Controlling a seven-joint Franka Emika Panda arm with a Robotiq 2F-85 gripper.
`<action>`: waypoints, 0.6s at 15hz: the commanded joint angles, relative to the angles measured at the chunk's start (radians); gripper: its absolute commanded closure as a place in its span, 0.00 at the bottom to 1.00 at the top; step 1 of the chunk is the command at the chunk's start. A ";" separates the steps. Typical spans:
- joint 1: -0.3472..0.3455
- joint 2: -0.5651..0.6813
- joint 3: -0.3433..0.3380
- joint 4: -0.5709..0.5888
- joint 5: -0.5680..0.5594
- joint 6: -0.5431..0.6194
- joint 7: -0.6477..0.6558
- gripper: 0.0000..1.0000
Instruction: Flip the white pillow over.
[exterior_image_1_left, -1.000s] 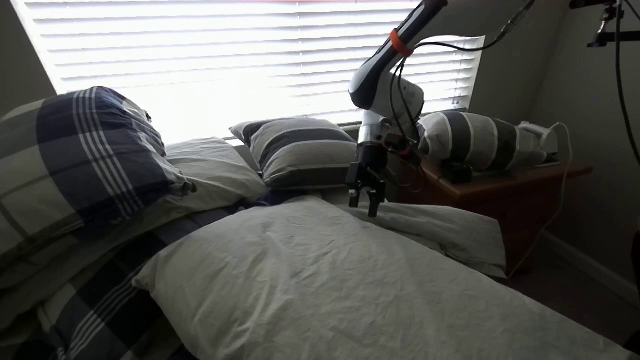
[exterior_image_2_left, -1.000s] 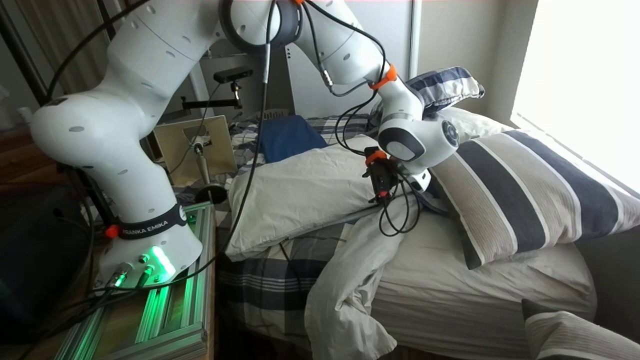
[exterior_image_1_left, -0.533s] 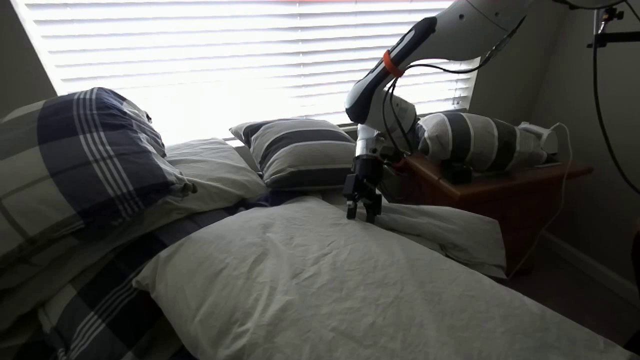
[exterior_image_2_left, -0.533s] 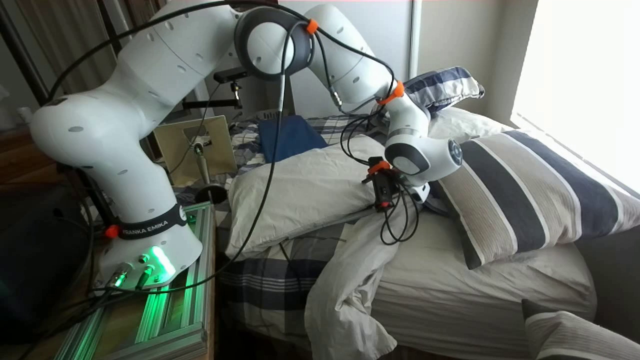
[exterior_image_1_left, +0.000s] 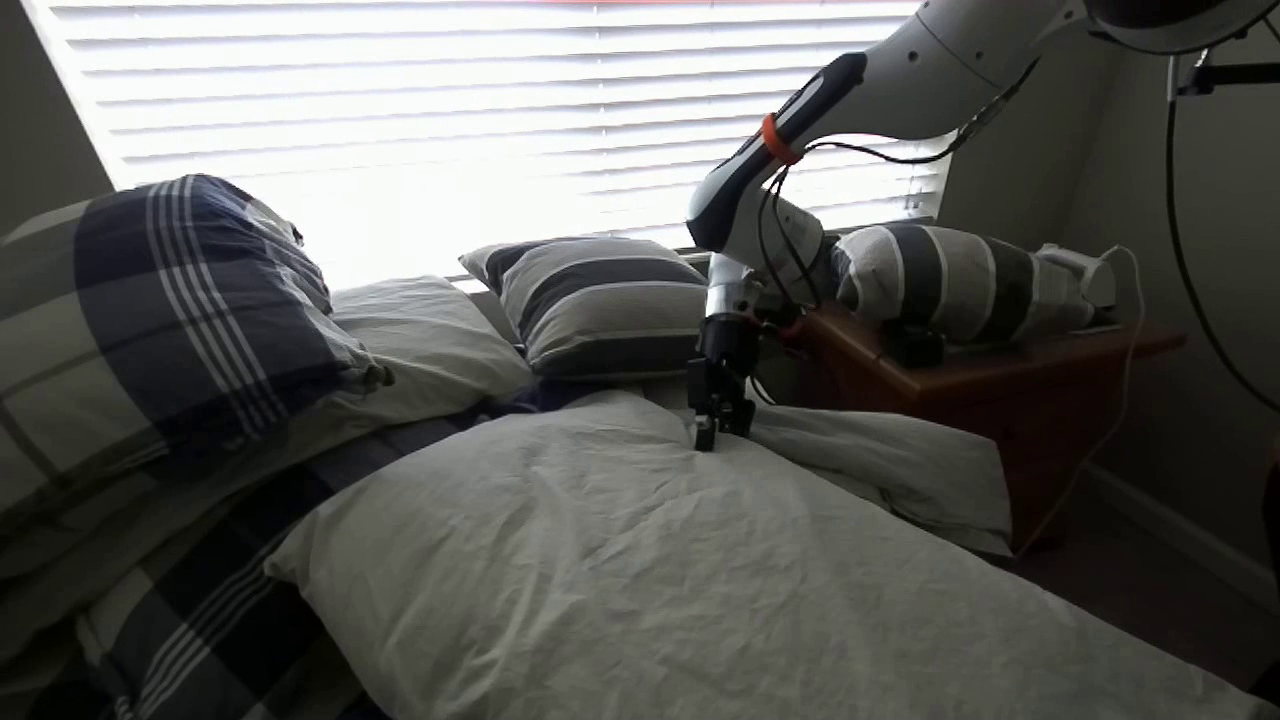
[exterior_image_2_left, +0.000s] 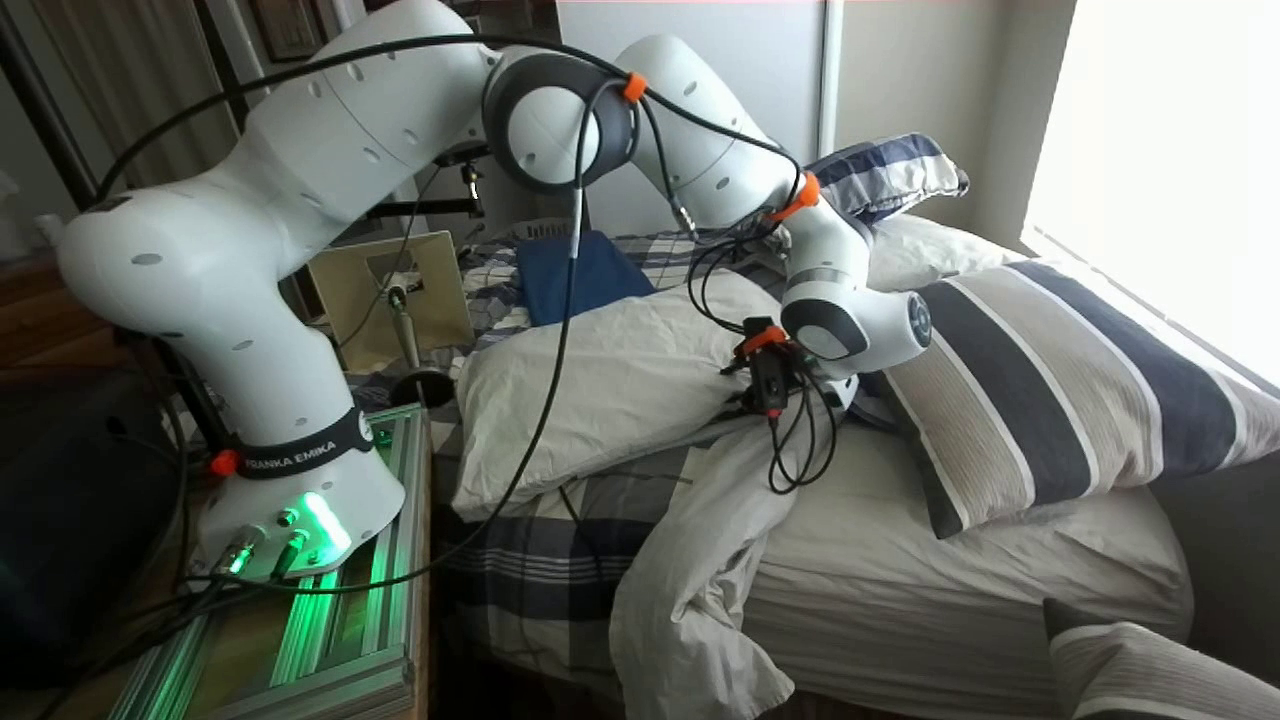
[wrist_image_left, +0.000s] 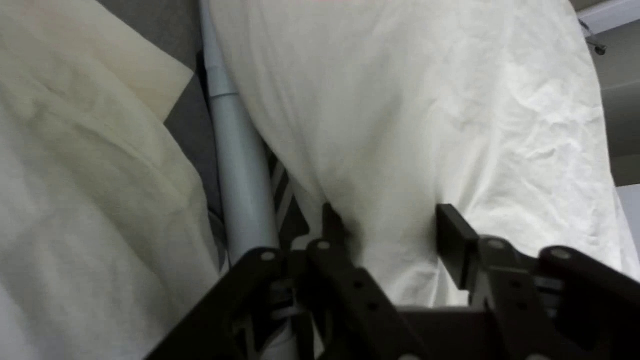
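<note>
The white pillow (exterior_image_1_left: 650, 560) lies flat across the bed in both exterior views and fills much of the wrist view. Down at its window-side edge, my gripper (exterior_image_1_left: 723, 438) points into the fabric. In the wrist view the fingers (wrist_image_left: 457, 245) stand partway apart with pillow cloth bulging between them. Creases spread from the right fingertip, and the left one presses in near the pillow's border. Whether the cloth is pinched firmly does not show. The dark fingertips show beside the wrist camera and cables in an exterior view, where the white pillow (exterior_image_2_left: 610, 380) reaches under the hand.
A plaid pillow (exterior_image_1_left: 190, 300) and a striped pillow (exterior_image_1_left: 620, 310) lie toward the window. Alongside the white pillow runs a pale grey tube-like thing (wrist_image_left: 245, 170), with a crumpled white sheet (exterior_image_2_left: 690, 560) beyond. A wooden nightstand (exterior_image_1_left: 1010, 370) stands close behind the arm.
The arm has come down, bringing the gripper from just above the white pillow onto its edge. Its fingers have drawn closer together. The pillow itself lies in the same place.
</note>
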 joint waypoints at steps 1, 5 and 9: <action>-0.032 -0.035 0.038 -0.006 0.027 -0.056 -0.018 0.80; -0.045 -0.110 0.059 -0.047 0.032 -0.127 -0.074 1.00; -0.006 -0.306 0.034 -0.173 0.010 -0.077 -0.071 0.98</action>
